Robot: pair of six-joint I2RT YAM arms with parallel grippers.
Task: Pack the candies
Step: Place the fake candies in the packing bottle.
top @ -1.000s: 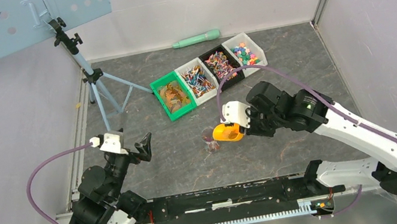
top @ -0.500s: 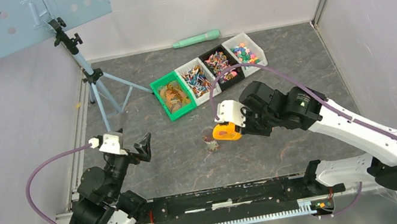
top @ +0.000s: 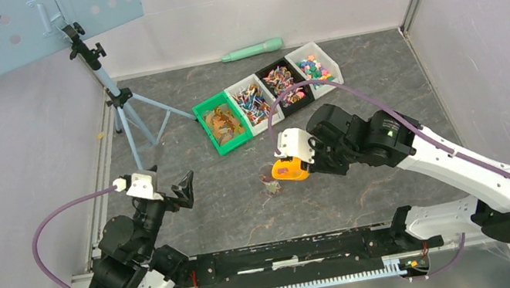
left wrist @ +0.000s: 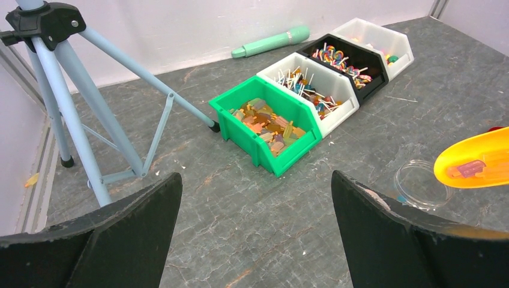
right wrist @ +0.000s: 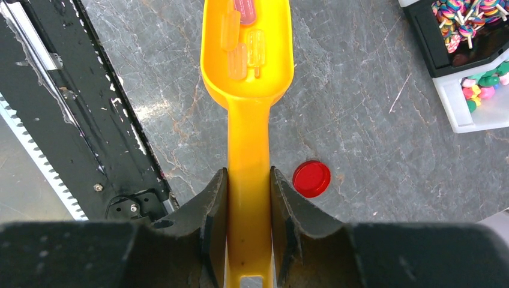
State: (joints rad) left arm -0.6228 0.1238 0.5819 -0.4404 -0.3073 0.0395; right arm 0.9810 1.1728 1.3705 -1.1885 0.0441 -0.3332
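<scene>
Tabletop [top: 232, 210], not the dish [left wrist: 414, 187] ahead, could catch candies [right wrist: 230, 30] if the right gripper [right wrist: 248, 180] — clamping the scoop [right wrist: 247, 96] — tips early; left gripper [left wrist: 255, 179] gapes.

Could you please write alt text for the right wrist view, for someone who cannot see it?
The right gripper clamps the handle of a yellow scoop carrying a few candies over the grey table. A red lid lies beside the handle; two candy bins show at top right.

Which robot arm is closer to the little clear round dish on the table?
Right. The right gripper holds the yellow scoop with its bowl right by the clear round dish. The left gripper hangs open, well off to the dish's left.
</scene>
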